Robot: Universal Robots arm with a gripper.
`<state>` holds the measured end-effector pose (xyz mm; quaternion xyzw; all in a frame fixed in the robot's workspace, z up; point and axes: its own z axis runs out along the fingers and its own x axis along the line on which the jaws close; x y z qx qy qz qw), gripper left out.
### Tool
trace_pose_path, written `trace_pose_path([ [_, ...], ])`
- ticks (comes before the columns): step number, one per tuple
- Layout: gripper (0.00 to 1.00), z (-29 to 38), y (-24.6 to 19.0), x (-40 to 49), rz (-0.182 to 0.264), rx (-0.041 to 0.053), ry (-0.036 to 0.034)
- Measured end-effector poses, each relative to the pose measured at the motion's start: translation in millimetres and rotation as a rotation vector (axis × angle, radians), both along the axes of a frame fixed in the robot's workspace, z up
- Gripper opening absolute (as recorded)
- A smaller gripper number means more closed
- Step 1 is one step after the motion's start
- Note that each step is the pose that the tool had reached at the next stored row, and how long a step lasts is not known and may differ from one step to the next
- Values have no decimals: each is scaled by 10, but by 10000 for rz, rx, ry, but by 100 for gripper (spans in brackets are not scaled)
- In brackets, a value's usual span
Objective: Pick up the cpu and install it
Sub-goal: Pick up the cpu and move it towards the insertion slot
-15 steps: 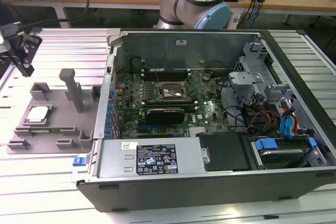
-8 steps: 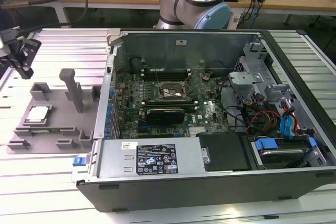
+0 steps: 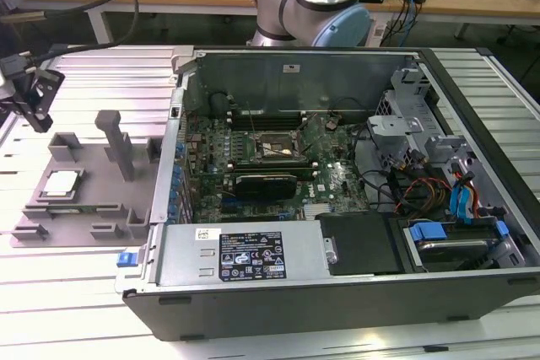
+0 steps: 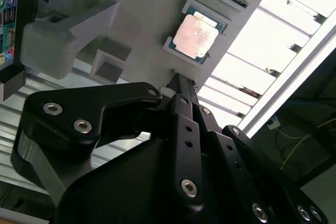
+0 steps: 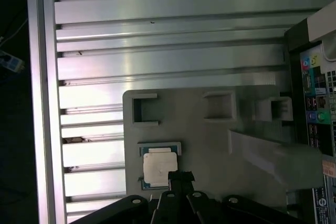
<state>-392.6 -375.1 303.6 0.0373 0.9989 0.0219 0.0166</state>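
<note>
The cpu [image 5: 159,167] is lying flat, metal plate up, in a shallow square nest on the grey holder [image 5: 210,145]. The holder is resting on the ribbed aluminium surface [image 3: 93,284] just beside the open computer case [image 3: 337,292], on the exterior view's left. The jaws are hanging above the holder, near the chip but apart from it. In both wrist views they are looking pressed together with nothing between them. Judging by this, the step in hand is the approach for the pick, and doing it well is mostly a matter of alignment. The tips are sitting off toward one corner of the chip rather than over its middle, so they are needing to be centred first. The jaws are also needing to be spread wider than the chip before they are going down. Taking it by two opposite edges, square to its sides, is looking safer than catching a corner. The nest's low walls are leaving little room, so a slow, level descent is probably the way to avoid tipping the chip or jamming it. The black-framed socket [image 3: 274,147] inside the case is sitting well apart from all this.
</note>
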Motion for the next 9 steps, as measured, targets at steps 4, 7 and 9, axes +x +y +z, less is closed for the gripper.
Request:
trace_pose_path([
  [4, 11, -49, 0, -32, 0, 0, -9],
  [7, 11, -104, 0, -75, 0, 0, -30],
  [9, 11, -126, 0, -93, 0, 1, -40],
])
